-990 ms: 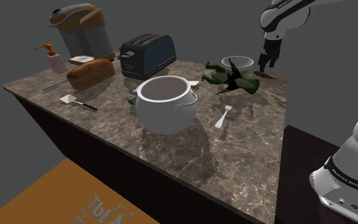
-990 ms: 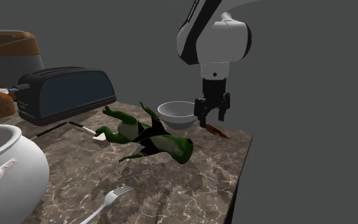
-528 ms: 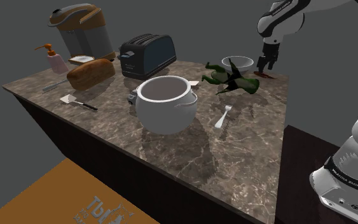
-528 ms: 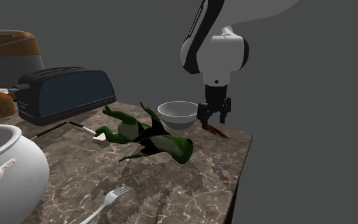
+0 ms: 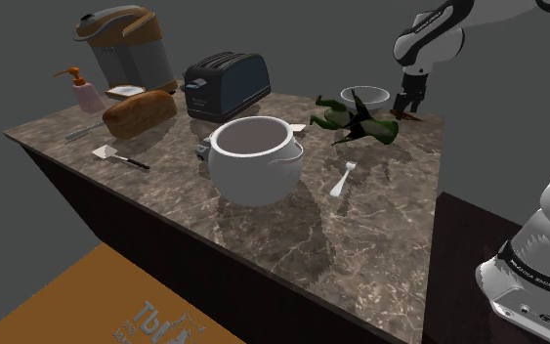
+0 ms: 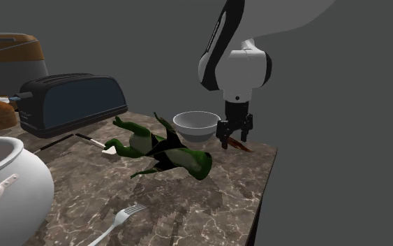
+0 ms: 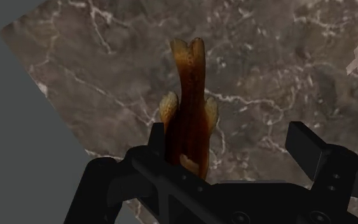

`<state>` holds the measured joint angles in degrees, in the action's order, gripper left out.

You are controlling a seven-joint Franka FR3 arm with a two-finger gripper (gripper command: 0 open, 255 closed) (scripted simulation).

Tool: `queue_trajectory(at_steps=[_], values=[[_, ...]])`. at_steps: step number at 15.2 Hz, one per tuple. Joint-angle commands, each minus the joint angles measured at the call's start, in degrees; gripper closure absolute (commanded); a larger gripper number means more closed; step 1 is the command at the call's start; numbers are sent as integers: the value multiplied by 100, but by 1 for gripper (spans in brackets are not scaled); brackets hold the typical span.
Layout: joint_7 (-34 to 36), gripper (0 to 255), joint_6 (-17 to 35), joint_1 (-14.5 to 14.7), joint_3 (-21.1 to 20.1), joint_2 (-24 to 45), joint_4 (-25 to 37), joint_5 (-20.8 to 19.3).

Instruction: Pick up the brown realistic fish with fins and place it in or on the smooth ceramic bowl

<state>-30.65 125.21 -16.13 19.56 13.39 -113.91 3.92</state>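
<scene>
Brown fish (image 7: 187, 108): lying on marbled desk (image 7: 285, 76) near its corner, beside white bowl (image 6: 195, 126). Gripper (image 7: 231, 145) over it, fingers (image 7: 304, 146) apart, not clamping.

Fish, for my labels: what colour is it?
The fish is brown with paler orange fins; wrist view shows it best.

White rounded arm (image 6: 243, 66) with dark joints — small dark lettering on its base, all-black jaws
</scene>
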Motion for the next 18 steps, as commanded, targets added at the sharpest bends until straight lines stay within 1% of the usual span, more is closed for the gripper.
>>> queue_trajectory(at_steps=[1,3,4,11,13,14,16,17,18], values=[[0,0,4,0,0,1,-2,1],[0,0,3,0,0,1,-1,1],[0,255,3,0,0,1,-1,1],[41,255,34,25,-23,49,12,15],[48,255,123,34,-24,-9,44,15],[48,0,123,34,-24,-9,44,15],[471,0,249,86,15,48,277,5],[602,0,286,103,30,66,349,-3],[589,0,351,97,25,109,325,17]])
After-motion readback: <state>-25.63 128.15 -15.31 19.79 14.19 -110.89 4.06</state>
